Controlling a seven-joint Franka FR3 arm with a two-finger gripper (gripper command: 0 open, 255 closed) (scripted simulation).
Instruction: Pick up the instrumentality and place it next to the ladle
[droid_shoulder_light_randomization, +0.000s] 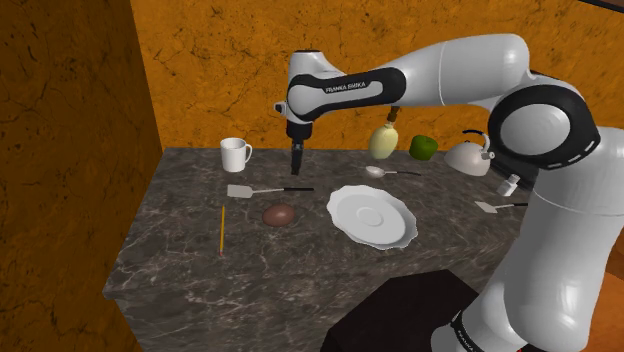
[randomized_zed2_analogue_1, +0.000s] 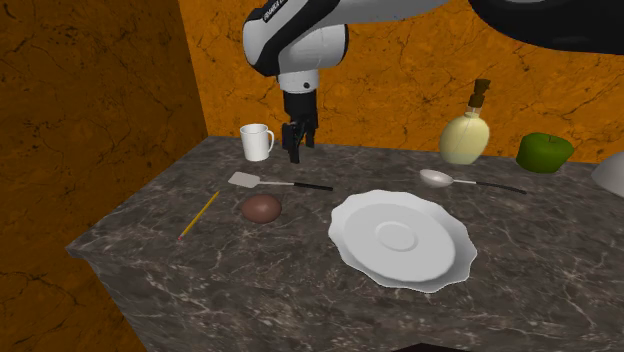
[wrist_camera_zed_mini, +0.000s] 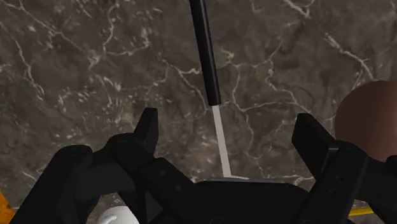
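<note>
Dark marble counter (droid_shoulder_light_randomization: 280, 270), orange walls (droid_shoulder_light_randomization: 250, 60); gripper (droid_shoulder_light_randomization: 296, 167) spread above spatula (droid_shoulder_light_randomization: 266, 190) handle.

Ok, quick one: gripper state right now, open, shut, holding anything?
Gripper: open, holding nothing, poised above the handle of the spatula.

Dark marble counter (droid_shoulder_light_randomization: 300, 285) with white veins. Orange cracked-looking wall (droid_shoulder_light_randomization: 220, 65) behind it at 12 o'clock, darker brown wall (droid_shoulder_light_randomization: 60, 150) at 9 o'clock. Even light.
</note>
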